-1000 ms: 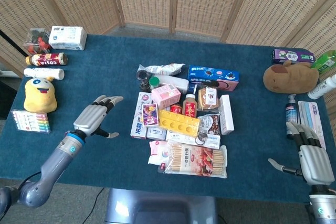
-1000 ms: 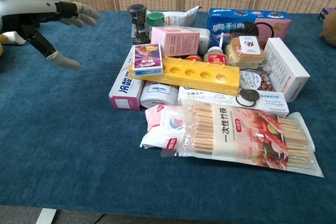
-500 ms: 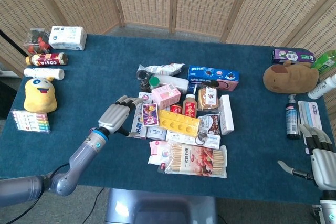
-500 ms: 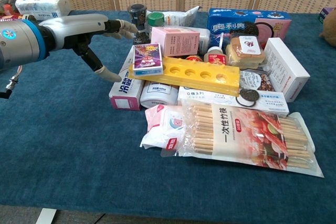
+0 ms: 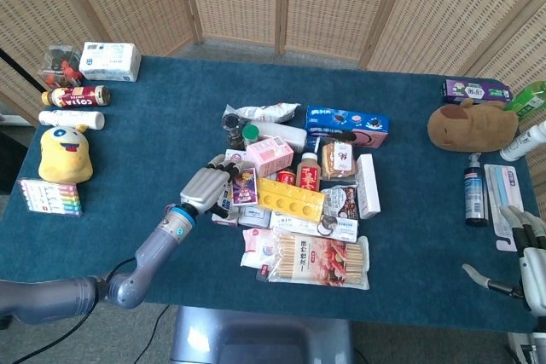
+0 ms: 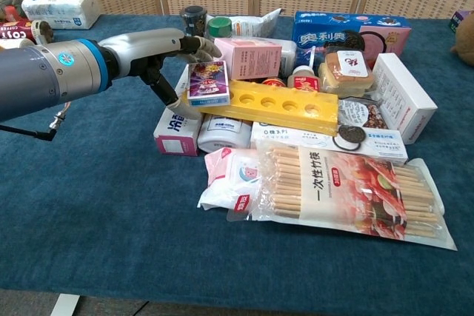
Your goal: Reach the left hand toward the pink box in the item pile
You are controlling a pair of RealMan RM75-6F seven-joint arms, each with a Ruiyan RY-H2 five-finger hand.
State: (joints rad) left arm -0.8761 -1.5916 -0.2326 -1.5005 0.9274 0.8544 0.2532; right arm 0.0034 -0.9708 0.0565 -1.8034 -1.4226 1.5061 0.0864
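Note:
The pink box (image 5: 270, 155) (image 6: 257, 58) stands near the back of the item pile, behind a yellow holed tray (image 6: 278, 107). My left hand (image 5: 208, 185) (image 6: 164, 52) is open, its fingers stretched out toward the box from the left. Its fingertips (image 6: 209, 51) are just short of the box's left side, above a small purple card box (image 6: 207, 82). My right hand (image 5: 528, 253) is open at the table's right front edge, far from the pile.
The pile also holds a blue cookie box (image 5: 346, 125), a chopstick pack (image 6: 348, 191), white boxes (image 6: 176, 125) and small bottles. A yellow plush (image 5: 65, 153) and markers (image 5: 50, 196) lie at the left; a brown plush (image 5: 472, 124) lies at the right.
My left hand has moved right from the bare cloth up to the pile, its fingertips now close to the pink box. My right hand has moved mainly to the right.

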